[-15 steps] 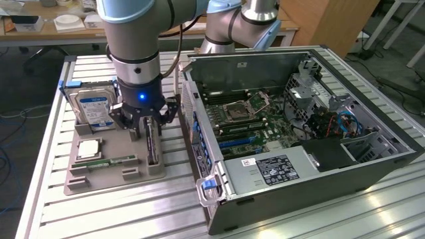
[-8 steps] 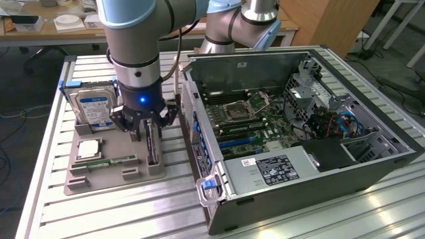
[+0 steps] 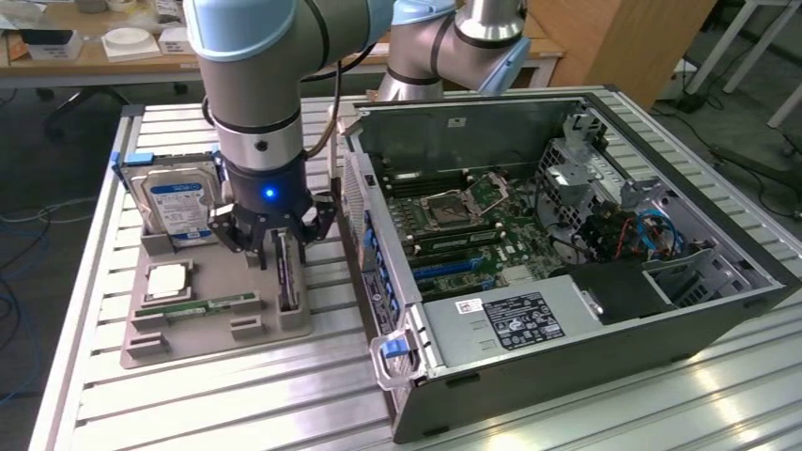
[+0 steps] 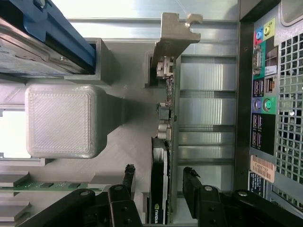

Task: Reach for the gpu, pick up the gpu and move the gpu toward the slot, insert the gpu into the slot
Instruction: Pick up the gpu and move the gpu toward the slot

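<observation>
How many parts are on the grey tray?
4: hard drive standing at the far end of the tray; processor mid-tray; memory stick just in front of it; gpu on edge between the open fingers. The arm may hide more.

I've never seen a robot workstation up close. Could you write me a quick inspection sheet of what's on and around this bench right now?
Surface: ribbed metal table, carrying a grey tray and an open computer case.
Job's things: gpu standing on edge in the tray, not yet lifted.
Clutter: hard drive, processor chip and memory stick, all in the same tray.
Grippers: gripper open, one finger on each side of the gpu, with a gap on both sides.
Cables: coloured wires inside the case; loose cables on the floor.
Surroundings: wooden desk behind the table, with white items on it.
</observation>
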`<action>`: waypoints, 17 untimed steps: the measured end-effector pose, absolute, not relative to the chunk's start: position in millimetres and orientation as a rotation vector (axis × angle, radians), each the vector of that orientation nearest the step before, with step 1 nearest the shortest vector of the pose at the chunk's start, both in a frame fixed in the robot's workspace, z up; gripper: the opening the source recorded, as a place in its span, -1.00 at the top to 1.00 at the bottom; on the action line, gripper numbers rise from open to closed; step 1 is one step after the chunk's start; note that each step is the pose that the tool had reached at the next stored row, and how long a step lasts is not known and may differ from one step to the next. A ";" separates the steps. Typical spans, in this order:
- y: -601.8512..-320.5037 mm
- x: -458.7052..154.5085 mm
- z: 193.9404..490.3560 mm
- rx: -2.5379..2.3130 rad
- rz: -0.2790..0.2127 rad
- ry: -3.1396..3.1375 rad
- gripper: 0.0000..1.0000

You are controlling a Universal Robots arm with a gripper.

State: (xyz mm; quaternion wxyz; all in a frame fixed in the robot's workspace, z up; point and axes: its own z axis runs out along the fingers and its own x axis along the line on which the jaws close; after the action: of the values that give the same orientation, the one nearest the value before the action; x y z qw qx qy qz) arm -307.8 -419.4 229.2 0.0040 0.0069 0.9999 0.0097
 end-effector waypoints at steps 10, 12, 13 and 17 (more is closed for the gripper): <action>-419.3 -307.8 229.0 0.022 0.031 3.133 0.11; -419.3 -307.8 229.0 0.022 0.031 3.133 0.11; -419.3 -307.8 229.0 0.022 0.031 3.133 0.15; -419.3 -307.8 229.0 0.022 0.031 3.133 0.28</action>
State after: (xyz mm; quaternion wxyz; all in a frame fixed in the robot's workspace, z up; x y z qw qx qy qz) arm -307.8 -419.3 229.0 0.0042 0.0070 0.9999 0.0098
